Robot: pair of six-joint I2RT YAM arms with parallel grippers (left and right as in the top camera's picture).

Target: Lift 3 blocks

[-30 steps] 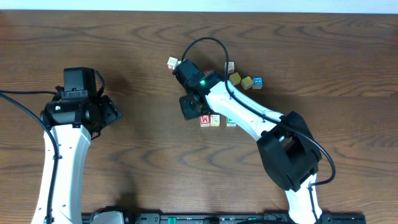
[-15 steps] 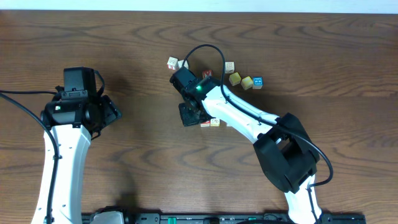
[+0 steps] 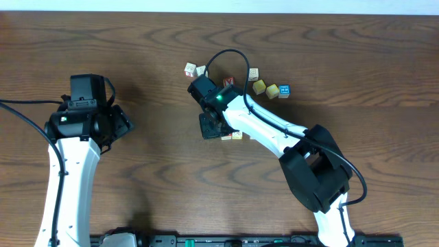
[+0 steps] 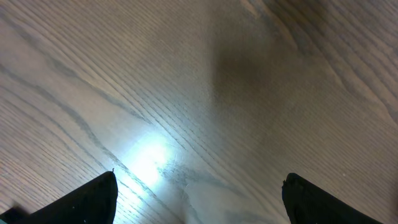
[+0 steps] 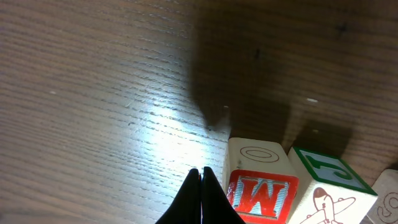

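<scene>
Blocks (image 3: 236,135) are sitting in a row near table (image 3: 151,55) centre, running left to right: M block (image 5: 261,194), letter upright to the wrist camera, green block (image 5: 328,169), pale block (image 5: 389,194). Right gripper (image 5: 201,184) is pressing its fingers fully together, empty, tips down just left of M block, its arm reaching over the row. Left gripper (image 4: 200,194) is hovering spread wide, empty, well apart.

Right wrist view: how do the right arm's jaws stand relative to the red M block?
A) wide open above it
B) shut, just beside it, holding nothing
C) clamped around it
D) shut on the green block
B: the right gripper has its jaws pressed together beside the red M block, with nothing between them.
</scene>
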